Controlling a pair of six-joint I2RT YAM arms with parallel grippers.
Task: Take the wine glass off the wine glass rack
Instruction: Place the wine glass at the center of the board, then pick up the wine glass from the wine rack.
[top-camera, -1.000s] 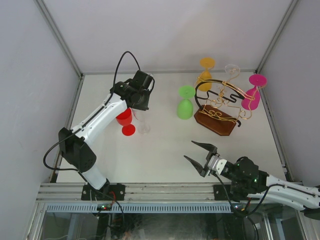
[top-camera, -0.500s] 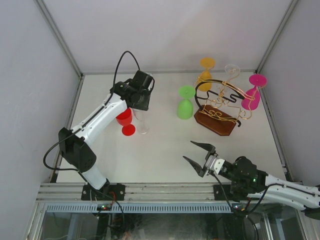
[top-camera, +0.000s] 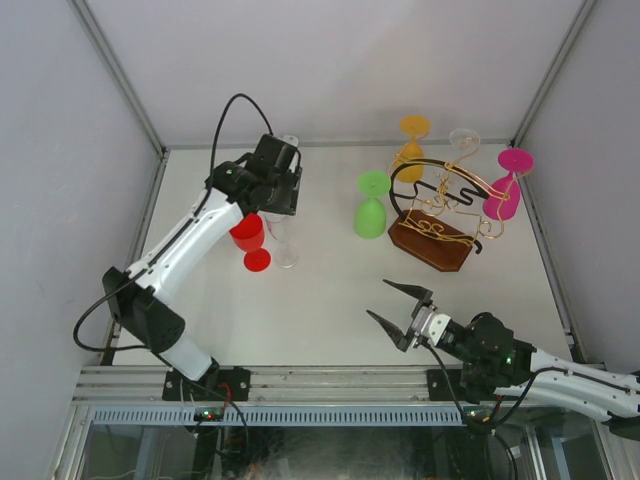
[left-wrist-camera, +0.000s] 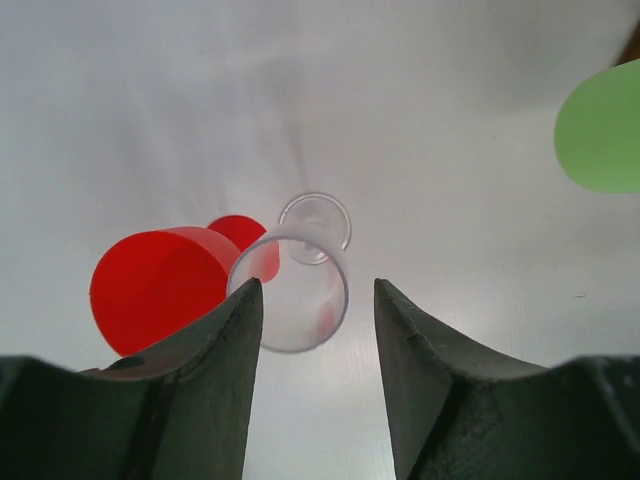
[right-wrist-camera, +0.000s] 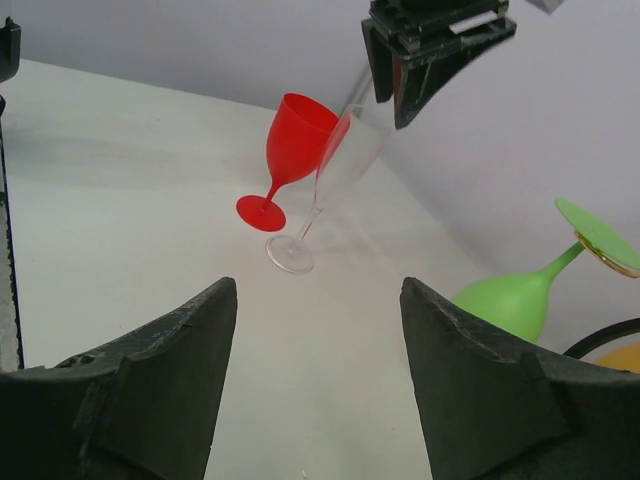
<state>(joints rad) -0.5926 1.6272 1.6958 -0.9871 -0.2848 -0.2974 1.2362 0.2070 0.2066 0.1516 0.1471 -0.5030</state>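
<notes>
Top view: right fingers (top-camera: 405, 293) gape empty, in front of the wavy rack (top-camera: 432, 243); the clear glass (top-camera: 285, 250) stands well left of it on the worktop (top-camera: 320, 295). Left wrist: left fingers (left-wrist-camera: 205, 365) spread, flanking its round rim. Right wrist: glass upright.

A goblet (top-camera: 249, 236) and a flute (top-camera: 285, 255) sit together on the table (top-camera: 330, 290), left of the wine glass rack (top-camera: 432, 243).
</notes>
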